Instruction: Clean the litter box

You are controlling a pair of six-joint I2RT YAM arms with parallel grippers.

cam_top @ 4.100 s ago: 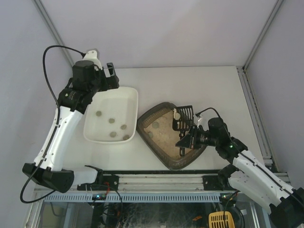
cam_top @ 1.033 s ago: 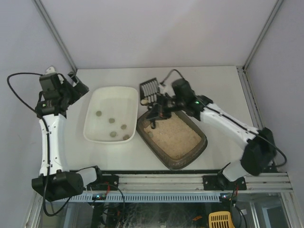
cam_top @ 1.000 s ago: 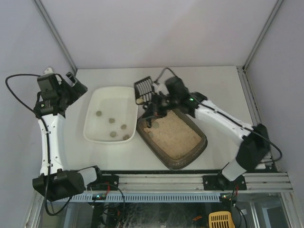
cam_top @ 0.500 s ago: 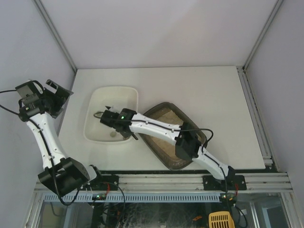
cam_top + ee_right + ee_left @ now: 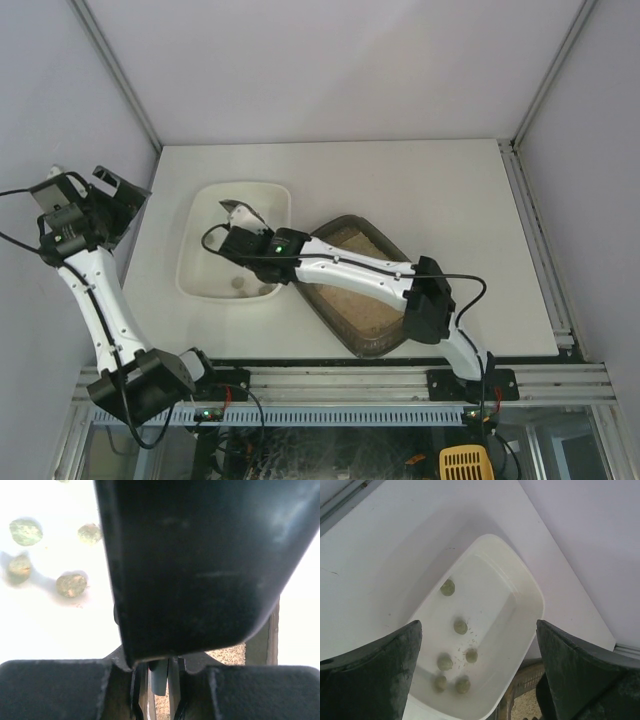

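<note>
The litter box (image 5: 372, 347) is a dark rounded tray of beige litter, right of centre and partly under my right arm. Its corner shows in the left wrist view (image 5: 520, 696). My right gripper (image 5: 243, 241) reaches over the white tray (image 5: 186, 270) and is shut on the handle of the black slotted scoop (image 5: 240, 212). In the right wrist view the scoop (image 5: 190, 555) fills the frame above my gripper (image 5: 160, 680). Several greenish clumps (image 5: 447, 587) lie in the white tray (image 5: 530, 587); they also show in the right wrist view (image 5: 70, 584). My left gripper (image 5: 120, 190) is open and empty, left of the tray.
The white tray and litter box sit side by side, almost touching. My right arm (image 5: 350, 270) stretches diagonally over the litter box. Grey walls stand close on the left and right. A metal rail (image 5: 330, 385) runs along the near edge.
My right arm has carried the scoop from the litter box's far corner leftward over the white tray, and the scoop head has since turned upward. My left arm has swung out left.
</note>
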